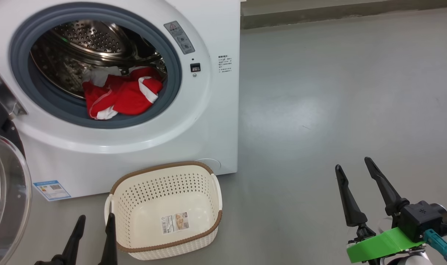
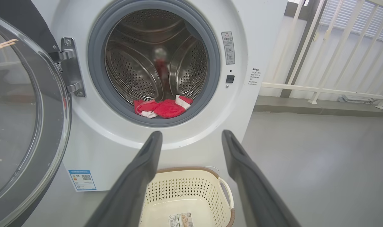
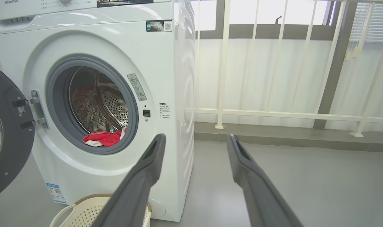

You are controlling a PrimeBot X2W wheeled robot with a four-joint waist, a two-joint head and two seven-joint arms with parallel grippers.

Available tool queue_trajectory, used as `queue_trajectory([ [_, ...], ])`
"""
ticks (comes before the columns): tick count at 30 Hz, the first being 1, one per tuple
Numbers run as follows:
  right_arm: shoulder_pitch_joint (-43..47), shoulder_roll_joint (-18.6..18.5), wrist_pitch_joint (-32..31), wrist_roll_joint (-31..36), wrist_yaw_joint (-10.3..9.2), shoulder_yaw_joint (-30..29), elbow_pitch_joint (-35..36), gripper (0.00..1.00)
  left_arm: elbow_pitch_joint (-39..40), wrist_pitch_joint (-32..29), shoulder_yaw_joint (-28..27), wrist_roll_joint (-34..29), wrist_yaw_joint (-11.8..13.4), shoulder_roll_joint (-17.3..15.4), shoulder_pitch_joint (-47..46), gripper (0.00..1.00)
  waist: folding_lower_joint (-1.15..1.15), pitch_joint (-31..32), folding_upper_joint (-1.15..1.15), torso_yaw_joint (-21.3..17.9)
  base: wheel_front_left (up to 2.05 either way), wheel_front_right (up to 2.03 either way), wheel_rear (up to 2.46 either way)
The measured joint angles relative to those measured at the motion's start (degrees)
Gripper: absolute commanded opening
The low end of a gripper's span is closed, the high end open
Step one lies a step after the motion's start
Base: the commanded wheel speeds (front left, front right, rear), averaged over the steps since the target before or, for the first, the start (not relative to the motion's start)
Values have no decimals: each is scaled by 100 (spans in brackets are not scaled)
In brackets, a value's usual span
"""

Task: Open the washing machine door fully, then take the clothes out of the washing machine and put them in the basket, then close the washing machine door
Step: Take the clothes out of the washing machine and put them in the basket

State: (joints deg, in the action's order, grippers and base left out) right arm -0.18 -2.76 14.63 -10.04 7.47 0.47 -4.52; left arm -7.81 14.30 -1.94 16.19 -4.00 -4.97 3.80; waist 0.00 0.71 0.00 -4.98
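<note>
So far only the first step looks done: the washing machine door (image 2: pixel 21 110), large and round with a glossy black rim and clear bulging glass, stands swung wide at nine o'clock of the big white boxy front-loading washing machine (image 1: pixel 208 110). The clothes (image 1: pixel 122 94), bright red fabric garments with white trim, lie heaped at the front lip of the perforated steel drum (image 2: pixel 131 72), toward six o'clock of the opening. The small cream-white perforated plastic basket (image 1: pixel 160 167) with a brown woven-look rim sits on the grey floor (image 1: pixel 337 92) just before the machine, at six o'clock in the head view, holding nothing but its paper label (image 1: pixel 175 222). Unloading and closing the door are left, as I judge it.

The left gripper (image 1: pixel 94 235), at seven o'clock, and the right gripper (image 1: pixel 355 173), at four o'clock, both have fingers apart and grasp nothing.

The left wrist view looks deep to the drum's back wall. The right wrist view adds the machine's control panel (image 3: pixel 68 6) and a white railing (image 3: pixel 273 113). The head view takes in both grippers together.
</note>
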Motion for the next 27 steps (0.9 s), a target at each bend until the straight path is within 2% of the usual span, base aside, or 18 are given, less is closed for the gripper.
queue_trajectory([
  [12, 37, 5, 0, 0, 0, -9, -7, 100, -42, 0, -5, -108, 102, -9, 1, 100, 0, 16, 0, 71, 34, -34, 0],
  [27, 38, 8, 0, 1, 0, 27, -100, 100, 197, 0, -18, -45, 44, -53, 1, 100, 0, -40, 0, 111, 150, -150, 0],
])
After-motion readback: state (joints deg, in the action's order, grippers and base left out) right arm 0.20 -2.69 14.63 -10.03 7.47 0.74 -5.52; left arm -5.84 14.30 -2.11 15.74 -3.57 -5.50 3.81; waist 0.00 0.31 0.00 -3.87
